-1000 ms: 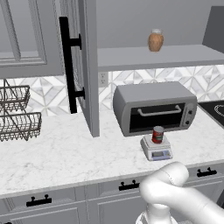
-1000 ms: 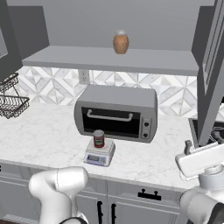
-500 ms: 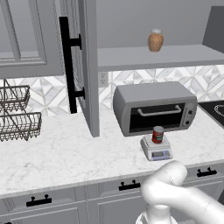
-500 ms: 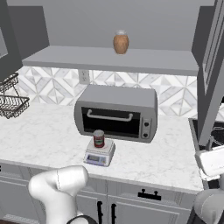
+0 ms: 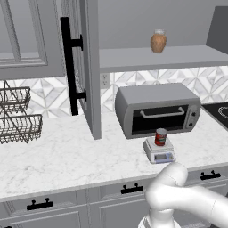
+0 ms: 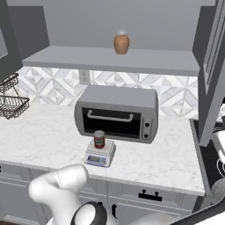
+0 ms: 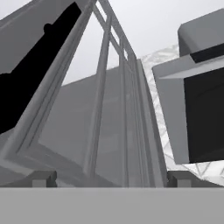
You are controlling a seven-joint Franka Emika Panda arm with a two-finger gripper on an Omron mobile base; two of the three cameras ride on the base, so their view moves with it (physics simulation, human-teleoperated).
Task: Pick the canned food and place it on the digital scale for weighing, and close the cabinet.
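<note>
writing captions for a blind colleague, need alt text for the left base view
A small red canned food stands on the digital scale on a marble counter, in front of a grey toaster oven. The cabinet door stands open at left; a brown jar sits on its shelf.

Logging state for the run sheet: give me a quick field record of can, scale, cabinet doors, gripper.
canned food: upright on the digital scale
digital scale: on counter, in front of the toaster oven
cabinet: both doors open, edge-on
gripper: open, holding nothing, facing a cabinet door's panelled face
jar: on cabinet shelf
</note>
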